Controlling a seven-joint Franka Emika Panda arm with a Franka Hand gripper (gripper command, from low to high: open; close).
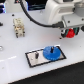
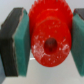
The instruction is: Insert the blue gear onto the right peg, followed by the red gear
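Claw (image 2: 46,42) clamped on the red gear (image 2: 48,37), teal pads (image 2: 22,42) pressing its toothed rim on both sides. No legible writing. Below and toward the exterior view's left of the claw: blue gear (image 1: 51,52) seated on the grey plate (image 1: 34,59), white counter (image 1: 15,65). Small beige object (image 1: 18,27) farther off.
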